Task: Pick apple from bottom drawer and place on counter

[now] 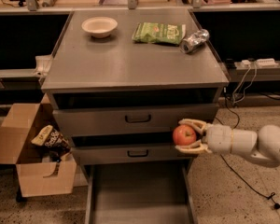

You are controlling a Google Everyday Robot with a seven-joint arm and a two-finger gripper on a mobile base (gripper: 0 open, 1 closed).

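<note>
My gripper (185, 135) is shut on the red apple (184, 135), one finger above it and one below. It holds the apple in front of the right end of the drawer fronts, above the open bottom drawer (139, 197). The drawer is pulled out and its grey floor is bare. The white arm comes in from the right. The grey counter (130, 62) lies above and behind the gripper.
On the counter stand a white bowl (99, 26), a green snack bag (159, 32) and a crushed silver can (194, 40). An open cardboard box (30, 160) with packets sits on the floor at the left. Cables (242, 85) hang at the right.
</note>
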